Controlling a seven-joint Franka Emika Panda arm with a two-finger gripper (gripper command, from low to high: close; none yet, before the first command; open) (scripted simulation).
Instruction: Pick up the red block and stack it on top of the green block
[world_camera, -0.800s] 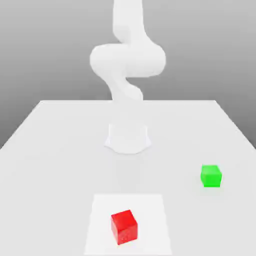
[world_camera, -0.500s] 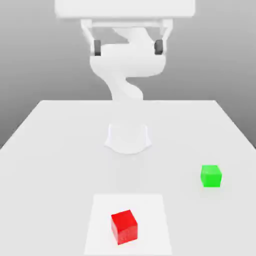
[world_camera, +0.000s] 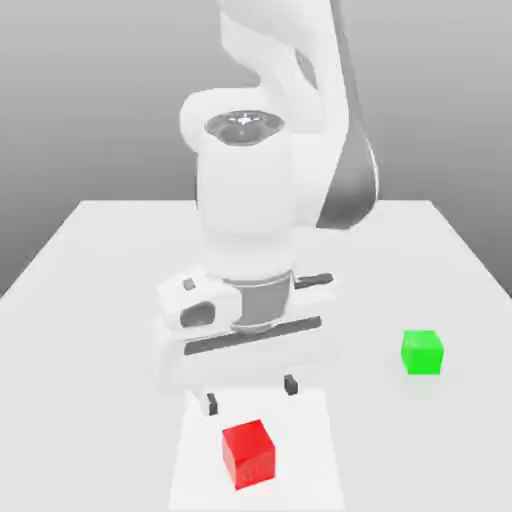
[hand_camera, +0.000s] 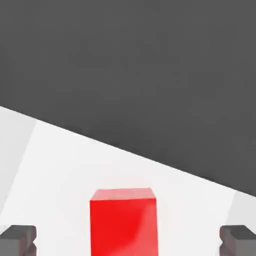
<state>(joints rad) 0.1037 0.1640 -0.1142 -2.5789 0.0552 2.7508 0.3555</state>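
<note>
The white robot arm's gripper (world_camera: 251, 394) hangs low over the pale grey counter (world_camera: 90, 300), its jaws spread wide and holding nothing. Just beneath and in front of the dark fingertips (hand_camera: 18, 239) sits the small glossy red block (world_camera: 248, 453) on a lighter square patch (world_camera: 310, 450). The small bright green block (world_camera: 422, 352) rests well apart, toward the exterior view's right.

Bright, even simulator light.
Soft sheen on the red block (hand_camera: 123, 222) between the fingers (hand_camera: 18, 239); shadows faint.
</note>
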